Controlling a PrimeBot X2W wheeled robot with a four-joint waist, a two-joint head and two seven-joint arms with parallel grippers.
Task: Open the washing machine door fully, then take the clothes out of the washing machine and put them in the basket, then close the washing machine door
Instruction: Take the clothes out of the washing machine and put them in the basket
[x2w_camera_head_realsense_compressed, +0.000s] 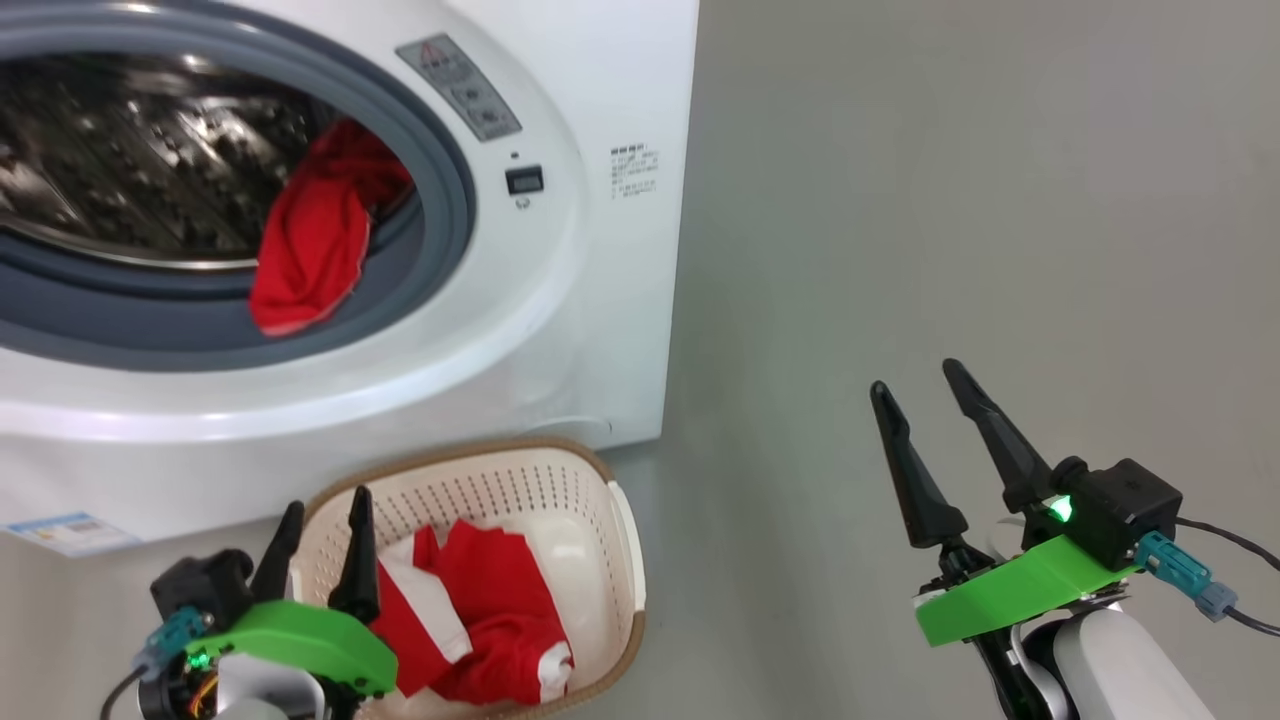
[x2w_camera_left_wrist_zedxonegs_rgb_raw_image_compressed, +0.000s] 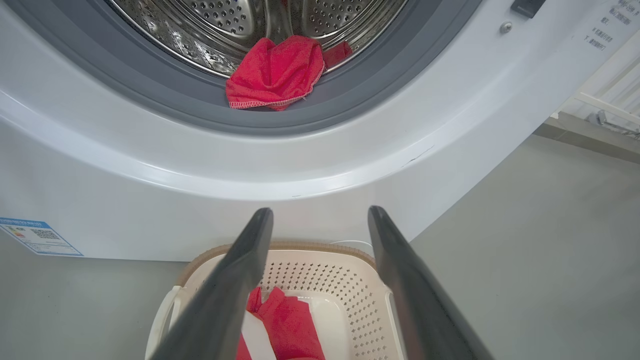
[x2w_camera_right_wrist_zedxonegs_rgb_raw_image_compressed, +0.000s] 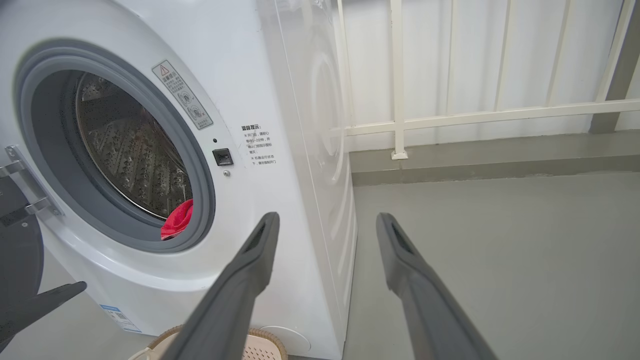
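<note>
Red garment (x2w_camera_head_realsense_compressed: 310, 240) drapes over the grey ring (x2w_camera_head_realsense_compressed: 150, 335), up ahead of the nearer left pincer (x2w_camera_head_realsense_compressed: 327, 500); this one and the right pincer (x2w_camera_head_realsense_compressed: 915, 378) both stand apart, empty.

Held low on the left: left pincer (x2w_camera_head_realsense_compressed: 327, 500), dark fingers (x2w_camera_head_realsense_compressed: 355, 560) pointing up, spread wide, gripping nothing; green wrist bracket (x2w_camera_head_realsense_compressed: 300, 640) beneath. Raised higher on the right: right pincer (x2w_camera_head_realsense_compressed: 914, 376), likewise spread wide and empty, leaning leftward, above a pale forearm (x2w_camera_head_realsense_compressed: 1120, 660), cable (x2w_camera_head_realsense_compressed: 1230, 540) trailing from the wrist.

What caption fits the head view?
Open left claw over basket of red clothes; another garment drapes from washing machine.
</note>
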